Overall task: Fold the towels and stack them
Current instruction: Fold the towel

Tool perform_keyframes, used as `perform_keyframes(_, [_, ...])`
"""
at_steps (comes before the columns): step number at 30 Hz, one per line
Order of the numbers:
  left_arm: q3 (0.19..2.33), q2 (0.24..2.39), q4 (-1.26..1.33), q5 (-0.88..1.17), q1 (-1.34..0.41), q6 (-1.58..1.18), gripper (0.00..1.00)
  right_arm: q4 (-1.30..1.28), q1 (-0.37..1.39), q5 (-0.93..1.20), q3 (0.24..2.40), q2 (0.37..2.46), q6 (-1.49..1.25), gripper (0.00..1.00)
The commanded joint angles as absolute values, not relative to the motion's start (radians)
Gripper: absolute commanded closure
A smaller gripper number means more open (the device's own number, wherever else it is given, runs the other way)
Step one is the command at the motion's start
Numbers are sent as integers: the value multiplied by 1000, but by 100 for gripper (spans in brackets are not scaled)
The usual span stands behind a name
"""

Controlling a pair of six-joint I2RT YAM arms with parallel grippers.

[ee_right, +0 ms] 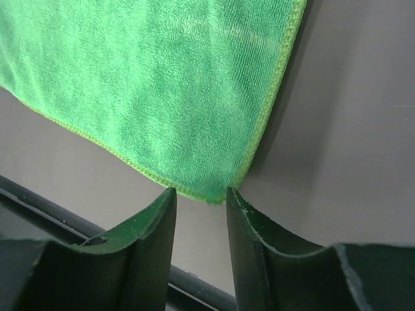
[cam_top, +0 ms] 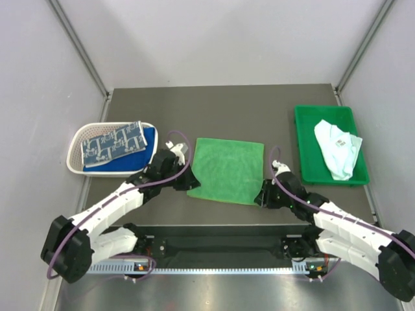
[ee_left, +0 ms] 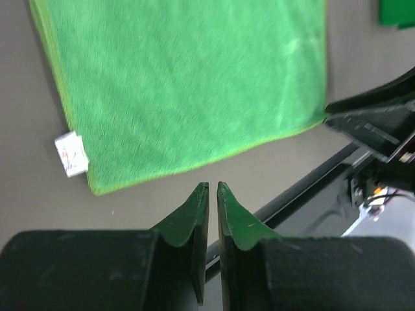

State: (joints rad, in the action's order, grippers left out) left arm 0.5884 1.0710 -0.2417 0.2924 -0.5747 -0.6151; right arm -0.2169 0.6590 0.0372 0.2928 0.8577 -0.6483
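**Top external view.** The green towel (cam_top: 228, 170) lies spread flat, roughly square, at the centre of the surface (cam_top: 227, 107), with one edge facing the arm bases. The left tool (cam_top: 188, 183) sits at the towel's near left corner and the right tool (cam_top: 263, 194) at its near right corner, so each arm is nearer to its own corner. The white basket (cam_top: 76, 139) at the left holds a blue towel (cam_top: 148, 138) with a printed towel (cam_top: 111, 144) on top. The green tray (cam_top: 299, 146) at the right holds a crumpled pale towel (cam_top: 337, 152).

**Left wrist view.** The fingers are pressed almost together, with only a thin slit between them, and grip nothing. The towel's near edge lies ahead of the tips and apart from them. Its corner lies ahead and toward the picture's left.

**Right wrist view.** The fingers are spread and straddle the towel's corner without clamping it. Closing here would likely take that corner. The left tool would probably need to spread and shift onto its own corner before the towel can be folded.
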Motion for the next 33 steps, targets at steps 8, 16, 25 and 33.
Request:
perform_keyframes(8, [876,1387,-175,-56,-558,-572,76,-285,631,-156,611,966,-594,59])
perform_keyframes(16, [1276,1824,-239,-161,-459,-457,67,-198,399,-167,902,1428,-463,65])
perform_keyframes(25, [1465,2039,-284,-34,-400,-365,62,-167,339,-160,1058,1704,-407,60])
perform_keyframes(33, [1467,2075,-278,-37,-390,-347,62,-149,318,-178,1092,1821,-408,61])
